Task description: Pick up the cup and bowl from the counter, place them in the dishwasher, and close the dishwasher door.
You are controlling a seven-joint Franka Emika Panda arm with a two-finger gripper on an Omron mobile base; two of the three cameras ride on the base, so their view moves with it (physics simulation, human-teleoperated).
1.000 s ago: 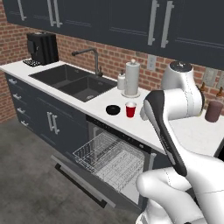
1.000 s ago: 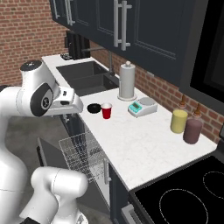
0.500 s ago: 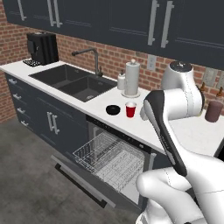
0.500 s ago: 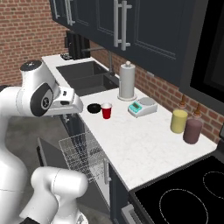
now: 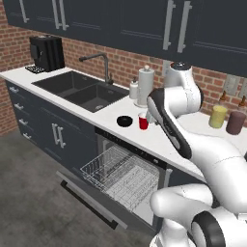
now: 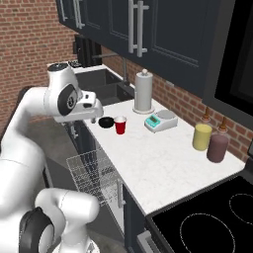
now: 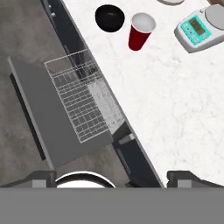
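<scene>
Gripper [image 7: 112, 177] jaws stood apart above counter [image 7: 175, 109], cup [image 7: 141, 31] at bowl's [image 7: 110, 18] three o'clock.

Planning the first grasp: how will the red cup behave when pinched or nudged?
The red cup looks thin and empty, so probably light and squashable. Standing upright on its narrow base, it may tip if nudged. The black bowl sits close beside it.
</scene>
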